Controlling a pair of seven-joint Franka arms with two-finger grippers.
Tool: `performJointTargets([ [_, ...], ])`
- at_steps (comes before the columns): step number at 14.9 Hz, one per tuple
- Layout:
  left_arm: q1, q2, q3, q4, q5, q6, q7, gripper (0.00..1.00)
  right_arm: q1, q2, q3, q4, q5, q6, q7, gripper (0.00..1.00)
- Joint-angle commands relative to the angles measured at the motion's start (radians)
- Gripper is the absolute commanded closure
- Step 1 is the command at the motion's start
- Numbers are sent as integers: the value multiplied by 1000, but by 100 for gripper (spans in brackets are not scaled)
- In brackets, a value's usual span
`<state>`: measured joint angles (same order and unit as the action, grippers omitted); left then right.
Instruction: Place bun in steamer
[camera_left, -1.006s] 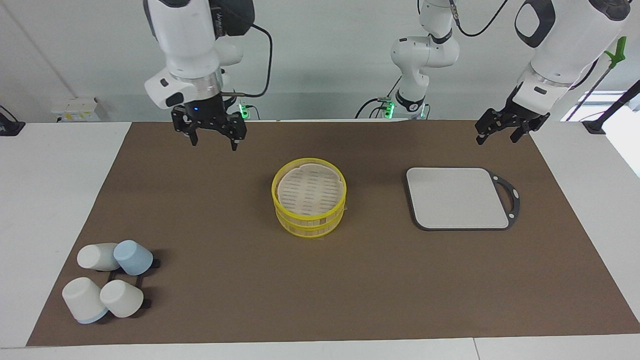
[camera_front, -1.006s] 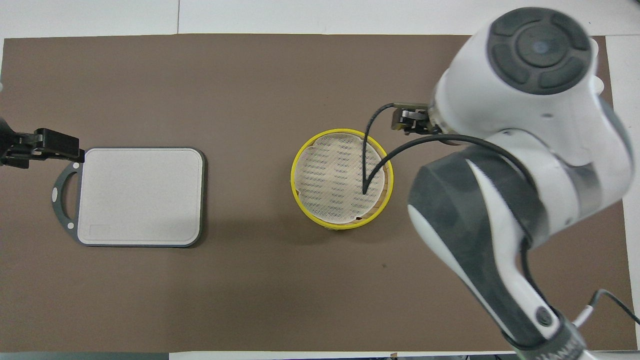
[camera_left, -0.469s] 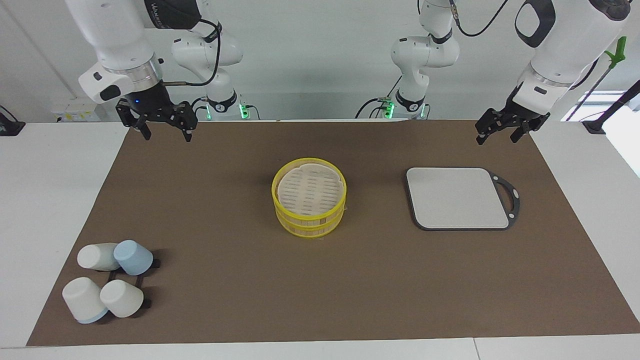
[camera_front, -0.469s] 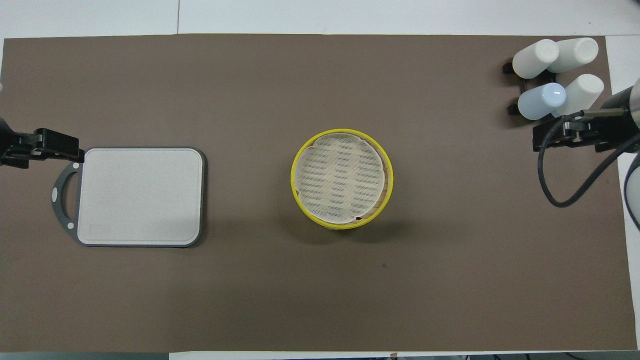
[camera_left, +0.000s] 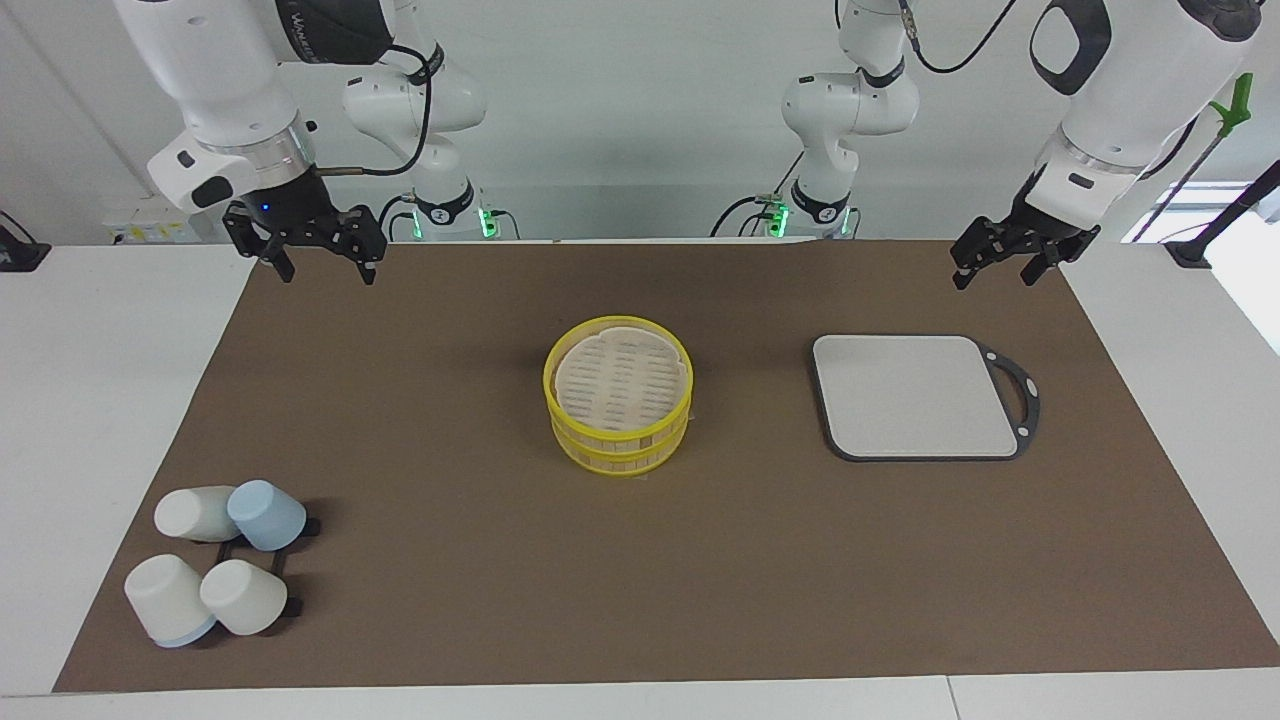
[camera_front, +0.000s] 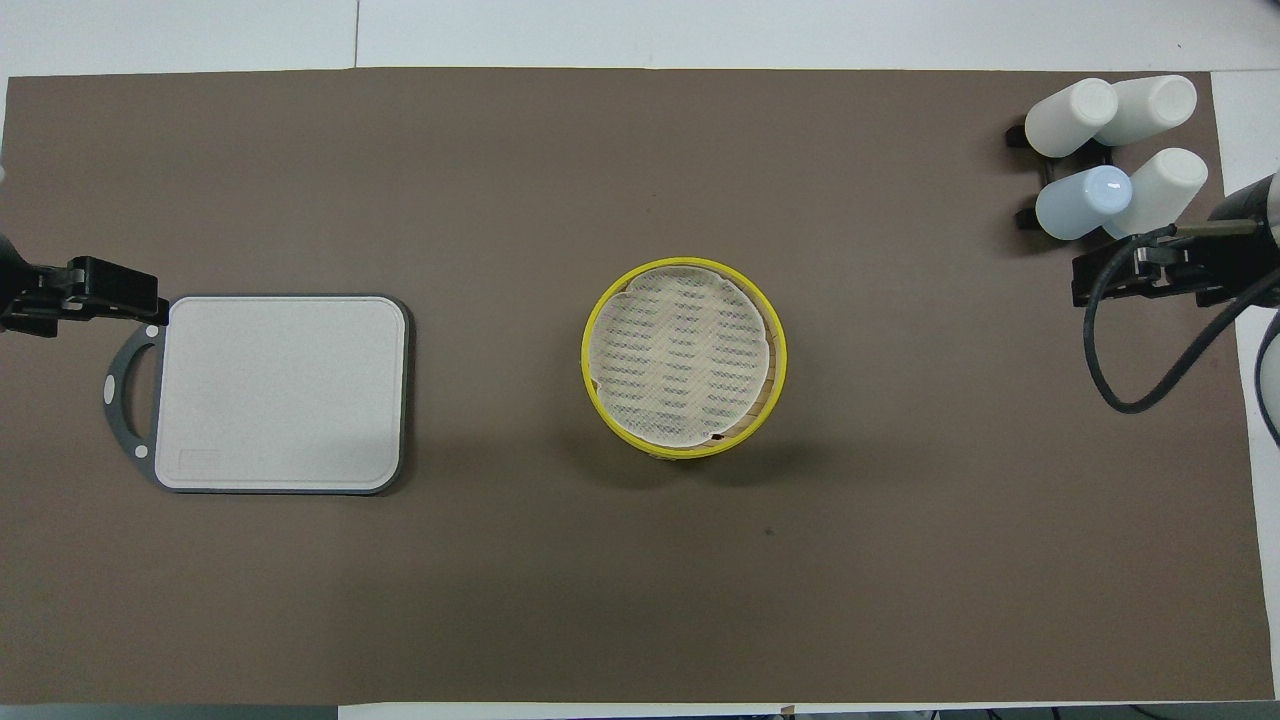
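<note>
The steamer stands in the middle of the brown mat, a round basket with yellow rims, and a perforated white liner lies inside it. No bun shows in either view. My right gripper hangs open and empty over the mat's corner at the right arm's end. Over the mat's corner at the left arm's end, beside the grey board, my left gripper hangs open and empty.
A grey board with a dark handle lies toward the left arm's end. Several cups, white and pale blue, lie on a black rack farther from the robots at the right arm's end.
My right arm has swung away from beside the steamer to the mat's corner at its own end, which uncovers the cups in the overhead view. The left arm has not moved.
</note>
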<state>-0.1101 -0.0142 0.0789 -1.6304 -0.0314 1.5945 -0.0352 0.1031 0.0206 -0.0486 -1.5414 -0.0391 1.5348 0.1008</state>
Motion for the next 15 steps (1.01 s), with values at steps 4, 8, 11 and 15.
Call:
performJointTargets([
  [4,-2,-7,7,7,-2,-19,15,0,6,-19,-48,-19,13,-30,-78,0],
  [8,-2,-7,7,9,-2,-19,15,0,1,-21,-63,-22,19,-38,-96,0],
  [11,-2,-7,7,9,-2,-19,15,0,1,-18,-88,-19,21,-32,-96,0],
  [15,-2,-7,7,9,-2,-19,15,0,-3,-16,-100,-17,21,-27,-98,0],
])
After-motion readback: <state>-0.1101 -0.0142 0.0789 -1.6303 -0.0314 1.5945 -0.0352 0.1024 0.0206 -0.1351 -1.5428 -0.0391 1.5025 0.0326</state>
